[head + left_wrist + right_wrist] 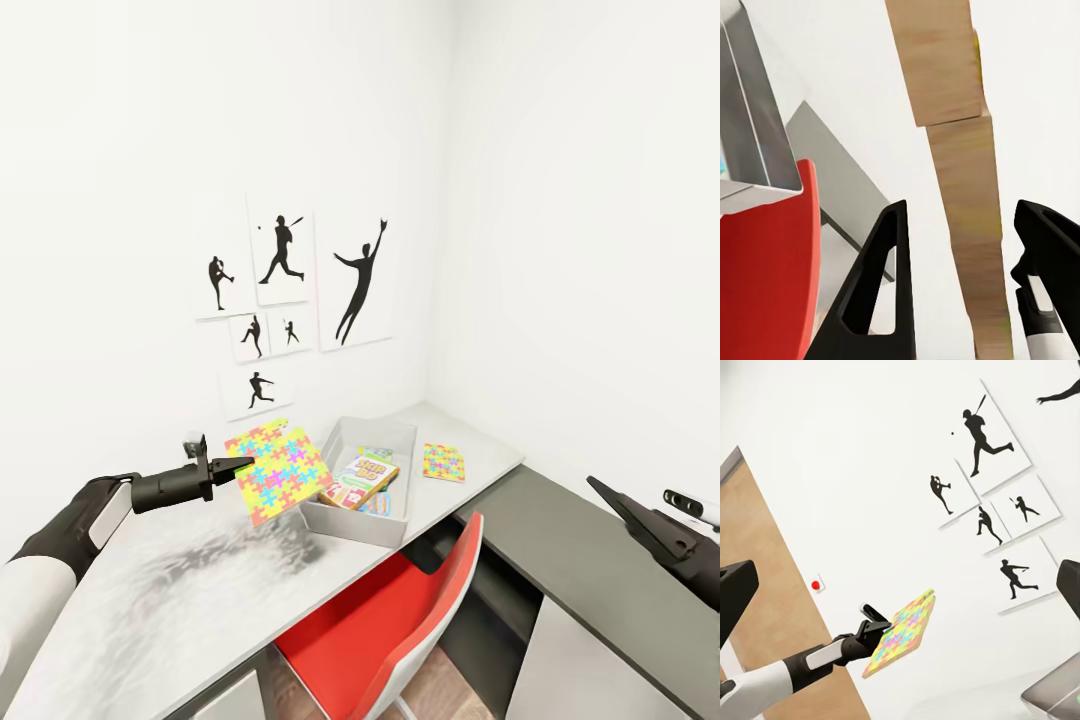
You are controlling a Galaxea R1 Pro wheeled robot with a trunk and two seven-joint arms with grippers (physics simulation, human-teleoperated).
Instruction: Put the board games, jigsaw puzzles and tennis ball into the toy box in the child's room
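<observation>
Left gripper (235,467) clamped on one edge of a puzzle (279,469), held tilted in the air over the desk (170,590), just beside the bin (345,523). Box looks stiff, flat and light; an edge pinch works but it could swing or slip, so a grip nearer mid-edge seems safer. Bin already holds the SKIP-BO box (362,479). Second puzzle (443,462) lies flat on the desk beyond the bin. Right gripper (628,515) holds nothing; can't tell its jaw gap.

Your held puzzle (277,470) hides the toy box's (352,527) near-left corner; the boxes inside overlap, lettering too small; the chair (390,620) runs off frame.
</observation>
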